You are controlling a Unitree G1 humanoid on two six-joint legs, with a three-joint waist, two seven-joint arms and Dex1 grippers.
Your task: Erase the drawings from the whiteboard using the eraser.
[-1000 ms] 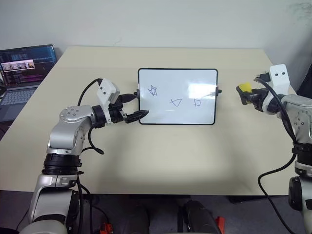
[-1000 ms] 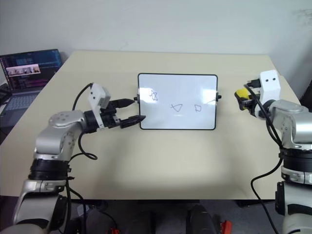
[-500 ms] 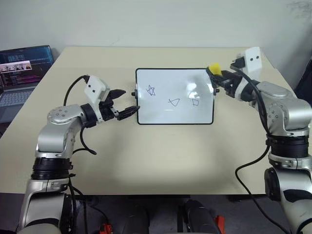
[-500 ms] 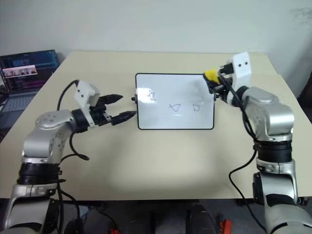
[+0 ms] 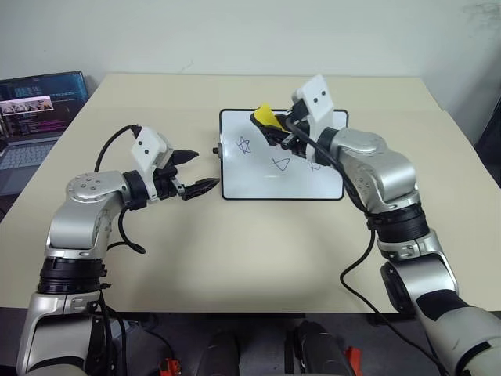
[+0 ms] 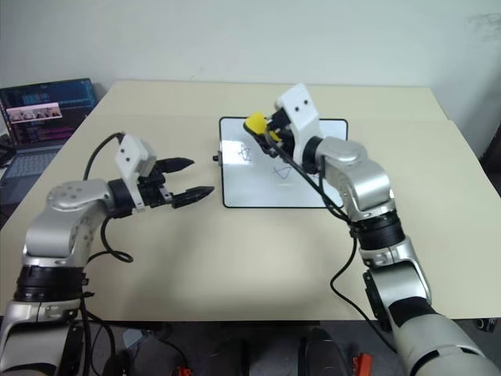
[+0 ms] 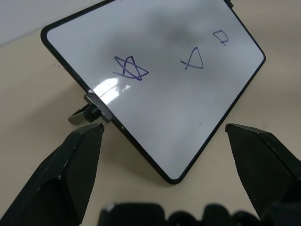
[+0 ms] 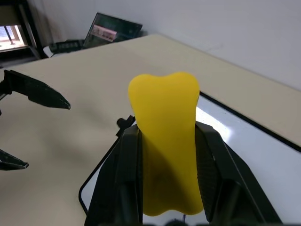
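The whiteboard (image 5: 286, 182) lies flat in the middle of the table. Three blue drawings cross it: a star (image 5: 244, 145), a triangle (image 5: 280, 164) and a small square (image 7: 220, 36). My right gripper (image 5: 272, 128) hovers over the board's far left part, above the star. It is shut on the yellow eraser (image 8: 165, 127), whose rounded end sticks out past the fingers. My left gripper (image 5: 206, 169) is open just off the board's left edge, near its side knob (image 7: 90, 111), and touches nothing.
An open laptop (image 5: 35, 110) sits at the table's far left corner. My right forearm (image 5: 368, 160) crosses above the board's right part. Bare tabletop (image 5: 258, 251) spreads in front of the board and to its right.
My right arm has swung left from the table's right side, carrying the eraser to above the board's left part. My left gripper has drawn slightly away from the board's left edge.
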